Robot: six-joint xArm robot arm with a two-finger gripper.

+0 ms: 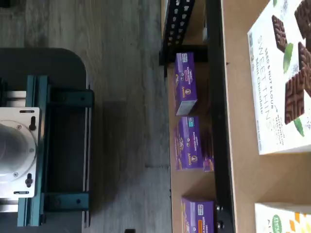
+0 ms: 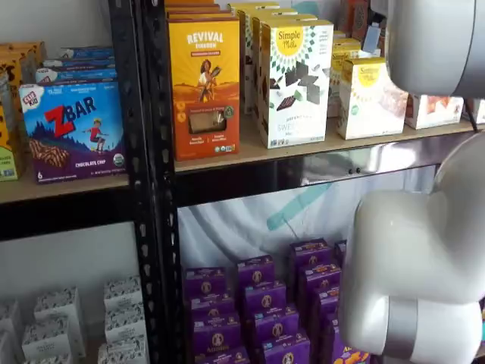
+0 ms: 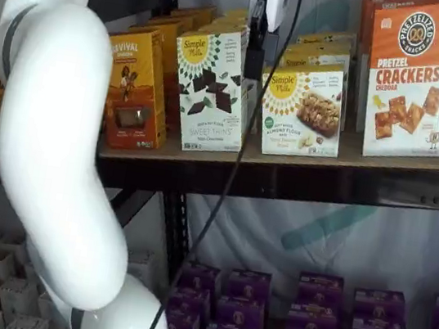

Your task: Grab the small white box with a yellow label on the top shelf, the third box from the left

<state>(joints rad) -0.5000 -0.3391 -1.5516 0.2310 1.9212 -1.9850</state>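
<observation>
My black two-finger claw (image 3: 258,30) hangs released, jaws wide, above the short white carton with yellow round logo (image 3: 303,111), which waits on the pale wooden top shelf (image 3: 352,161) beside the taller white chocolate-thins box (image 3: 212,89).

the tall white box (image 3: 212,89) on the top shelf (image 3: 286,162) reads "simple mills" in a yellow round logo and "sweet thins" low down; the wrist view shows its face (image 1: 282,77) with "seed & nut flour sweet thins mint chocolate". at its three o'clock in a shelf view, the small white box (image 3: 303,111) carries "simple mills" and "almond flour". at three o'clock of that, the orange-and-white box (image 3: 410,77) reads "pretzelized snacks", "pretzel crackers cheddar". at nine o'clock of the tall white box, the orange box (image 2: 204,83) says "revival". the blue box (image 2: 72,129) on the neighbouring shelf reads "zbar", "chocolate chip", "6". print on the purple boxes (image 1: 185,82) is too small to read.
</observation>
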